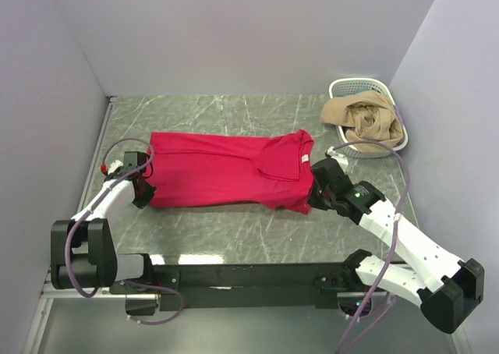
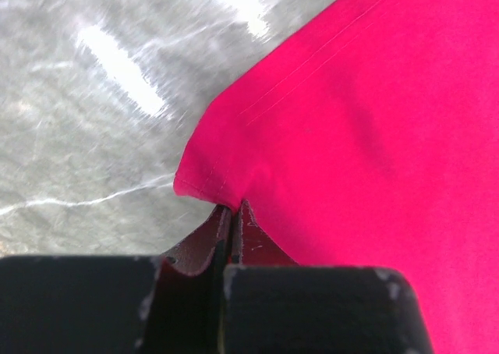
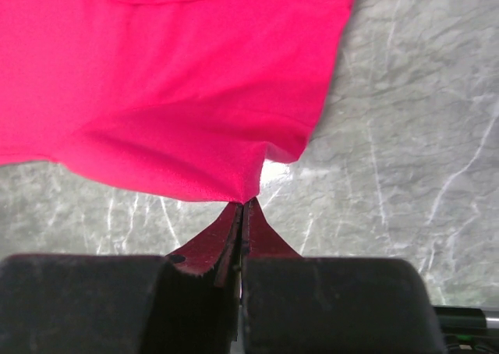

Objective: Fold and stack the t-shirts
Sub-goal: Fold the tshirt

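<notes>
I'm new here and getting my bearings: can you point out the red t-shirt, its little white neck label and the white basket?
red t-shirt (image 1: pixel 210 171): top view, middle of its body.
neck label (image 1: pixel 304 158): top view, the white tag itself.
basket (image 1: pixel 378 152): top view, its near lattice wall.

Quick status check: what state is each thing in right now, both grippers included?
red t-shirt: lying flat on the table, collar toward the right.
left gripper: shut on the shirt's hem corner.
right gripper: shut on the shirt's near edge.
tan garment: crumpled, spilling over the basket rim.
white basket: upright, holding the tan garment.
</notes>
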You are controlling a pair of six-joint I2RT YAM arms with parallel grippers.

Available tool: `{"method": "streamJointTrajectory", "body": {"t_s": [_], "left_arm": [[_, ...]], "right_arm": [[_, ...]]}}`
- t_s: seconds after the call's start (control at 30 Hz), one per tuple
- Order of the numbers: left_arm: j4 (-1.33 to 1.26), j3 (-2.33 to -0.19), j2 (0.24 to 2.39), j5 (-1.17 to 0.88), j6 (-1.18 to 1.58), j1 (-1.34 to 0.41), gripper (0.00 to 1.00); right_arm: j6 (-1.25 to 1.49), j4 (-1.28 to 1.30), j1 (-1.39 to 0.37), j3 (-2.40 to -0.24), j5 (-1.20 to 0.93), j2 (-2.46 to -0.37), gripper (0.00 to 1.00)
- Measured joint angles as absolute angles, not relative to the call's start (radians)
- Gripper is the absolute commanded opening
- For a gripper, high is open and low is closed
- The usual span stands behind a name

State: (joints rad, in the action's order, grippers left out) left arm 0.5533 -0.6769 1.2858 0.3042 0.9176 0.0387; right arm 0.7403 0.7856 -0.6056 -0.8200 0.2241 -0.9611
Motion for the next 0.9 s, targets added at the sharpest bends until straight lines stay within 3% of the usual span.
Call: {"method": "streamJointTrajectory", "body": {"t_s": [0.9], "left_arm": [[0.567,-1.084,1.694,0.311,0.850,0.036,0.06]], "right_arm": [[0.554,0.633,-0.413,-0.932,0.167,-1.245,0.00]]}}
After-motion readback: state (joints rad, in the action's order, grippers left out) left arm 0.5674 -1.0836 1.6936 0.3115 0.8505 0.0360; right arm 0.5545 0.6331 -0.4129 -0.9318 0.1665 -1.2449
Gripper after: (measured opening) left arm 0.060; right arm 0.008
